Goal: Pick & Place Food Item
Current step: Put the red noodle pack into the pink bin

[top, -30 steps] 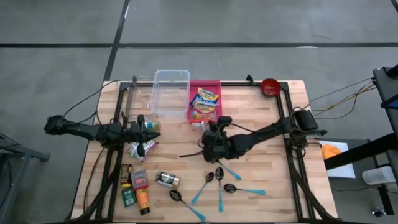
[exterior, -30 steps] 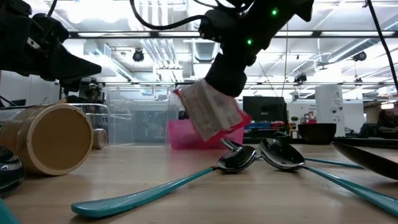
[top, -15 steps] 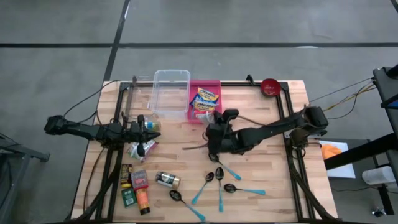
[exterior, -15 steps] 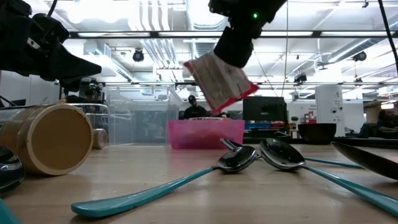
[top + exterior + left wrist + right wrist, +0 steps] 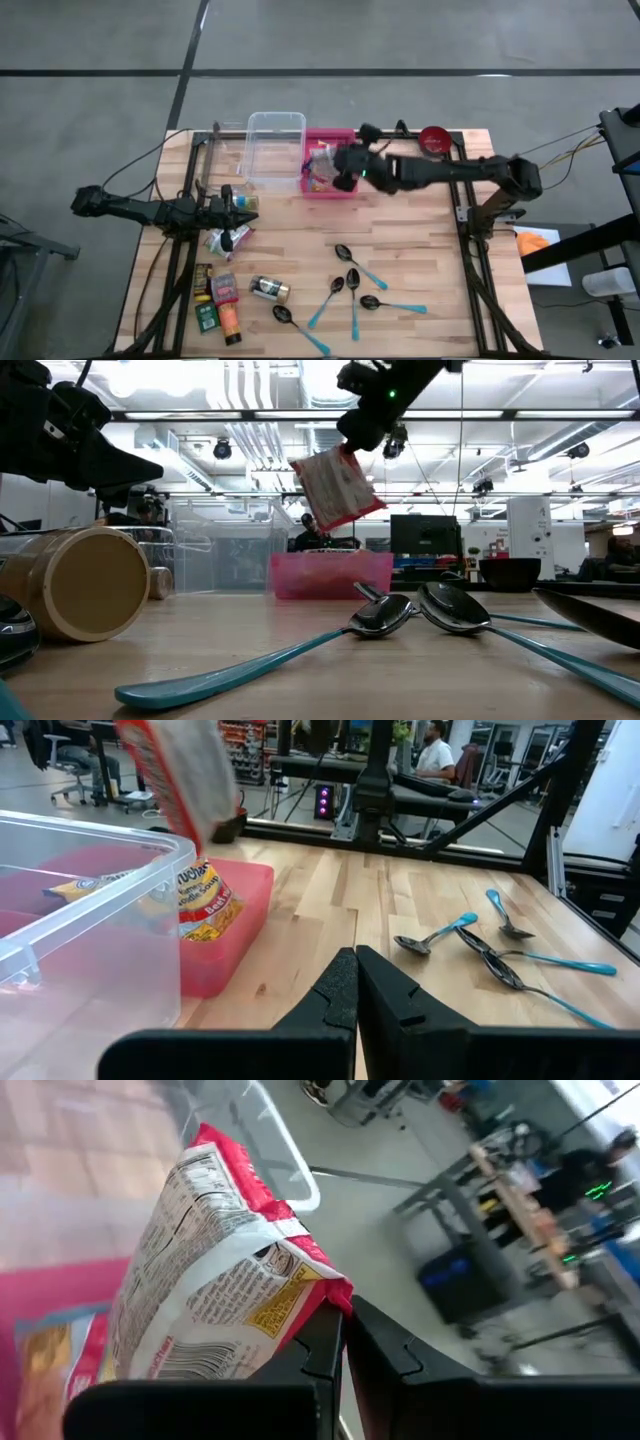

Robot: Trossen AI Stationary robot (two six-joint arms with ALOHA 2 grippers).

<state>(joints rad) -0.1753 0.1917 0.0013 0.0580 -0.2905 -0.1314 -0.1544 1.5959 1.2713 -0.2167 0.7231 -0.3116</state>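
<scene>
My right gripper (image 5: 343, 166) is shut on a red-and-white food packet (image 5: 322, 162), which it holds in the air over the pink bin (image 5: 344, 133) at the table's far middle. The low view shows the packet (image 5: 335, 488) hanging below the gripper (image 5: 360, 438), above the bin (image 5: 330, 575). Another yellow packet (image 5: 205, 900) lies inside the bin. A clear container (image 5: 275, 148) stands beside the bin on its left. My left gripper (image 5: 246, 203) waits shut at the table's left, well above the board; its fingers (image 5: 355, 982) hold nothing. My right gripper (image 5: 343, 1315) pinches the packet's red sealed end (image 5: 322, 1292) between its two fingers. The fingers come from the table's right, slanting a little down. The packet (image 5: 215, 1300) hangs tilted, lifted clear above the pink bin.
Several teal-handled spoons (image 5: 352, 288) lie at the near middle. Cans and bottles (image 5: 222, 300) crowd the near left corner, one can (image 5: 85, 582) on its side. A red bowl (image 5: 433, 138) sits at the far right. Bare board lies between the bin and the spoons.
My right gripper has risen and swung from the table's middle toward the far edge, rolling as it went, and has stayed shut. The packet has travelled with it, lifted from just above the board to above the pink bin.
</scene>
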